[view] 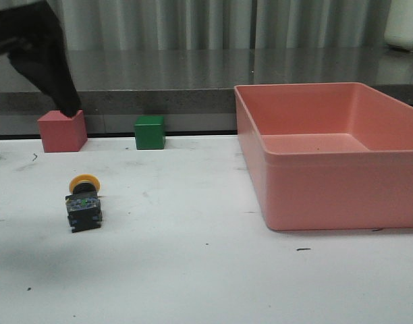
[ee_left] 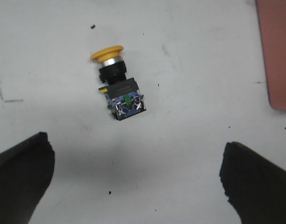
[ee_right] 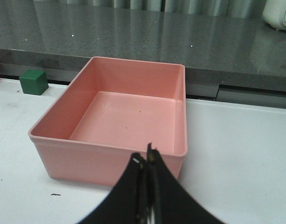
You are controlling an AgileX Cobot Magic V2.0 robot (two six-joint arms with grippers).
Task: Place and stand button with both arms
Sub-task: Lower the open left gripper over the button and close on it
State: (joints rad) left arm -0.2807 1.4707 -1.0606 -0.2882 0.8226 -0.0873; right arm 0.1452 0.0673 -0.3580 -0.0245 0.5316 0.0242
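Front: button (view: 84, 202) lies on its side on white worktop (view: 193, 270), left of pink bin (view: 328, 155), yellow cap toward pink cube (view: 61, 131) and green cube (view: 150, 131). Left arm (view: 41, 50) up at top left.

Left wrist: left claw (ee_left: 136, 179) spread wide above button (ee_left: 117, 88), no contact. Judged small, light, rigid; cap round, likely slippery. Grip black body flats, not cap.

Right wrist: right claw (ee_right: 145, 158) fingers pressed together, empty, near bin (ee_right: 110, 144).
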